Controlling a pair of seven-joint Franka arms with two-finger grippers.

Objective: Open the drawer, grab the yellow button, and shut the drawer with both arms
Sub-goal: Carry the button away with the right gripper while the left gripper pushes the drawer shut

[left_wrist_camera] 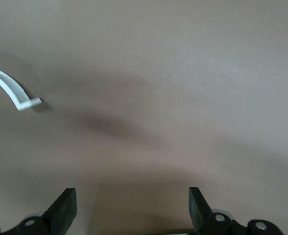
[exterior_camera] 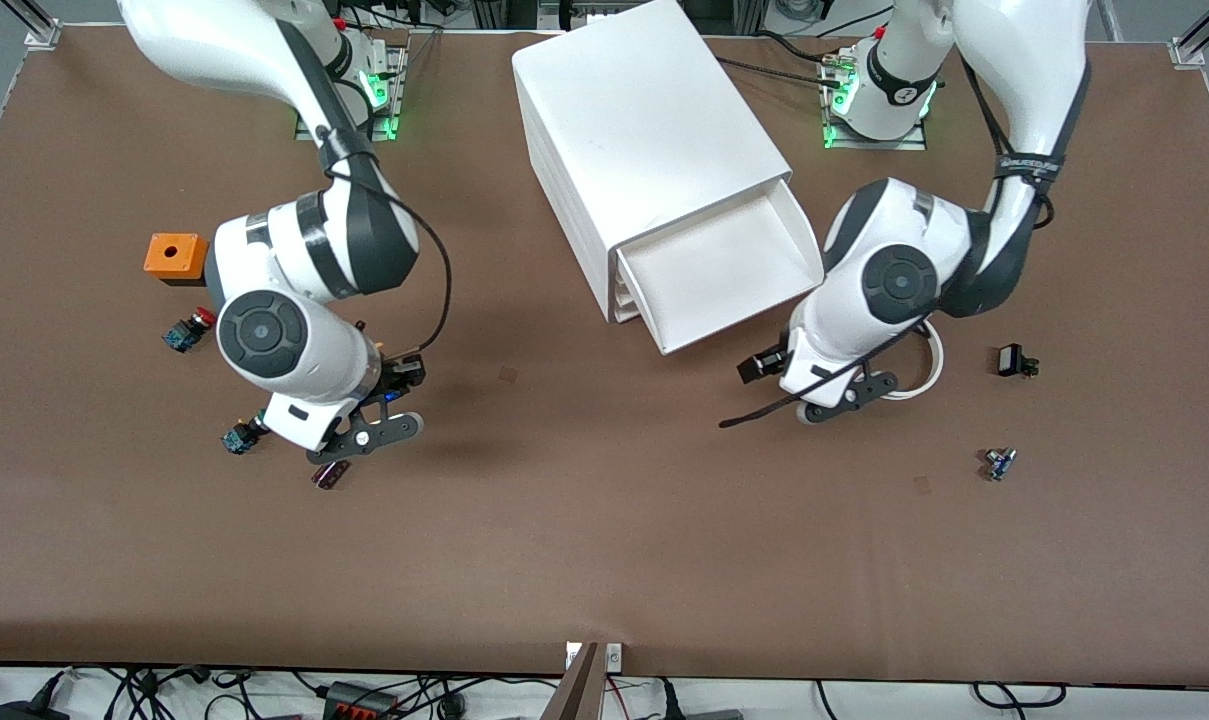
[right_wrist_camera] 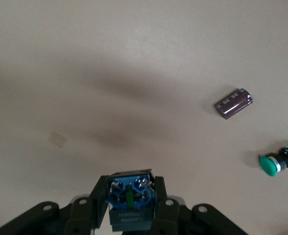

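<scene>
The top drawer (exterior_camera: pixel 721 268) of the white cabinet (exterior_camera: pixel 644 120) stands pulled out, and its tray looks empty. My right gripper (exterior_camera: pixel 402 380) is over the bare table toward the right arm's end, shut on a button (right_wrist_camera: pixel 129 196) with a blue and black body. The button's cap is hidden, so I cannot tell its colour. My left gripper (exterior_camera: pixel 761 366) is open and empty, high over the table just in front of the open drawer. In the left wrist view its black fingers (left_wrist_camera: pixel 65 208) stand wide apart over the brown mat.
A red-capped button (exterior_camera: pixel 189 328), a green-capped button (exterior_camera: pixel 241 436) (right_wrist_camera: pixel 280 161), a brown cylinder (exterior_camera: pixel 331 475) (right_wrist_camera: pixel 233 103) and an orange box (exterior_camera: pixel 176 256) lie near the right arm. A white curved strip (exterior_camera: pixel 926 370) (left_wrist_camera: pixel 9 88) and two small parts (exterior_camera: pixel 1016 361) (exterior_camera: pixel 999 463) lie near the left arm.
</scene>
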